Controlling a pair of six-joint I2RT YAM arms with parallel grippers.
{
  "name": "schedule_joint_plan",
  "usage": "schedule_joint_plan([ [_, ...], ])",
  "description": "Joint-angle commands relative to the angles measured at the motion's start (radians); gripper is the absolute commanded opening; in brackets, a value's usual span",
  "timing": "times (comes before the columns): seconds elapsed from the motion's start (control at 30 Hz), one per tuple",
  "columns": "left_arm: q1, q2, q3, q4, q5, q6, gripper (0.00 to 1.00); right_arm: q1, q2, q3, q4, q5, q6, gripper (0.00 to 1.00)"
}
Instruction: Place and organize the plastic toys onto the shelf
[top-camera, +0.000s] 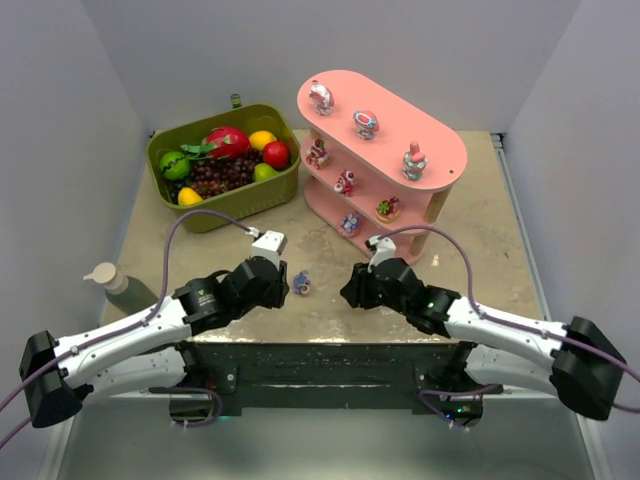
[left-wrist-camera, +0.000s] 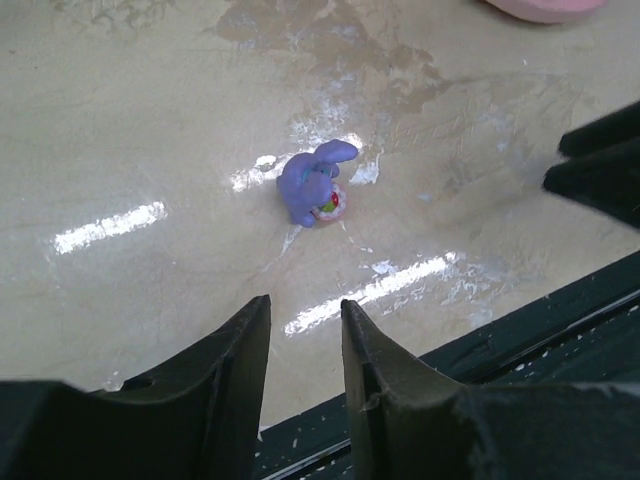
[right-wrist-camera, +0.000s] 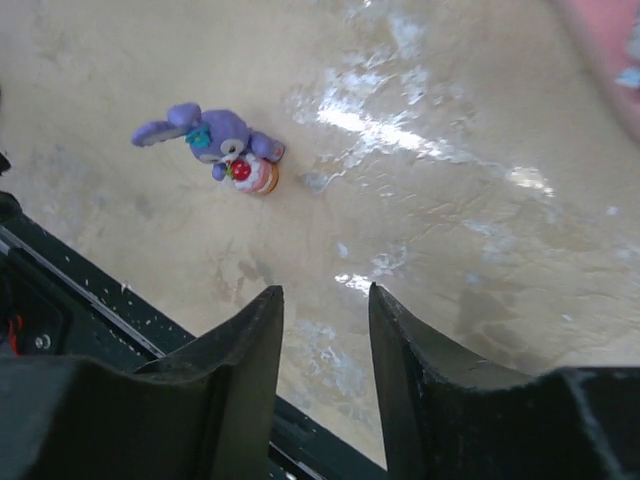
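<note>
bunny: little blue-purple bunny (top-camera: 302, 283) hugging a pink cupcake-looking thing with a red dot. It sits on the bare table (top-camera: 480, 230) close to the near edge, well short of the shelf, with its ears sticking out to one side.
left gripper: left gripper (top-camera: 286, 287) is low over the table just left of the bunny and pointing at it. Its wrist cam shows the fingers (left-wrist-camera: 250, 350) only a narrow slot apart, nothing pinched between them, and the bunny out ahead of the tips, not touching.
right gripper: right gripper (top-camera: 348, 290) comes in from the other side, so the bunny is between the two. The jaws are parted a bit wider than the left's and gripping nothing.
shelf: pink three-tier shelf (top-camera: 440, 140), far right of centre.
top board: three toys in a row, a white-pink one (top-camera: 321, 97), a mushroom shape (top-camera: 366, 123) and another white-pink one (top-camera: 414, 160).
middle board: three more, reddish and white, too small to make out properly.
bottom board: one bluish toy (top-camera: 349, 223) that I can see.
basket: olive-green basket (top-camera: 225, 210) at far left, full of plastic fruit and dark grapes.
bottle: pump bottle (top-camera: 115, 283) at the near left edge, beside the left arm.
</note>
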Motion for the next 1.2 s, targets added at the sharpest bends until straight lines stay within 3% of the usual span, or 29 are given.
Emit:
schedule_joint_plan([
  [0.0, -0.004, -0.003, -0.077, 0.064, -0.041, -0.159, 0.38, 0.075, 0.149, 0.049, 0.215, 0.044, -0.011, 0.37],
  [0.17, -0.002, 0.015, -0.204, 0.161, -0.040, -0.292, 0.28, 0.090, 0.379, 0.075, 0.364, 0.070, -0.010, 0.28],
  [0.43, 0.044, -0.046, -0.234, 0.118, -0.083, -0.331, 0.29, 0.172, 0.588, 0.107, 0.524, 0.064, 0.004, 0.07],
  [0.67, 0.168, -0.108, -0.289, 0.139, 0.006, -0.288, 0.29, 0.222, 0.775, 0.184, 0.608, 0.105, 0.073, 0.03],
  [0.97, 0.185, -0.151, -0.292, 0.113, -0.024, -0.278, 0.30, 0.225, 0.997, 0.380, 0.622, 0.240, 0.015, 0.00],
  [1.17, 0.190, -0.161, -0.297, 0.107, -0.031, -0.278, 0.30, 0.225, 1.060, 0.523, 0.575, 0.260, -0.045, 0.00],
])
